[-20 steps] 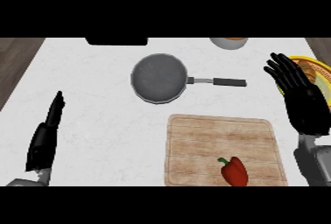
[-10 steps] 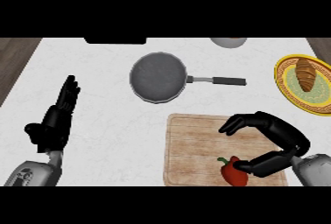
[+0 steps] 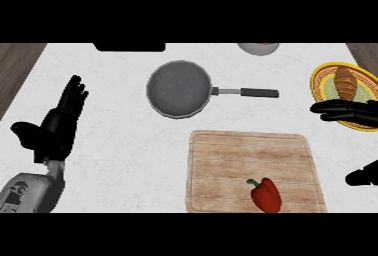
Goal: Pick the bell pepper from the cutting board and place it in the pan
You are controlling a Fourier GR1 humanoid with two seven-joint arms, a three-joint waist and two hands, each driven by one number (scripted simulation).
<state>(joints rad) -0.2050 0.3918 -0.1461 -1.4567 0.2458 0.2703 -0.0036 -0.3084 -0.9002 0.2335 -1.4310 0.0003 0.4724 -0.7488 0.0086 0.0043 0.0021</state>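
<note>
A red bell pepper [image 3: 266, 195] with a green stem lies on the near right part of the wooden cutting board [image 3: 229, 160]. The grey pan [image 3: 179, 89] sits behind the board, its black handle pointing right. My right hand [image 3: 345, 110] shows at the right edge, open, with its fingers stretched left over the plate's near rim and its thumb [image 3: 363, 176] lower down. It is right of the board and clear of the pepper. My left hand [image 3: 59, 125] rests open at the left, fingers up, holding nothing.
A yellow plate [image 3: 325, 80] with a croissant [image 3: 345, 82] sits at the far right, partly under my right hand. A pale bowl [image 3: 258, 48] and a dark block [image 3: 130, 47] stand at the counter's back edge. Wooden floor shows past the left corner.
My right hand has pulled away to the right from around the pepper, which still lies on the board. My left hand has risen slightly.
</note>
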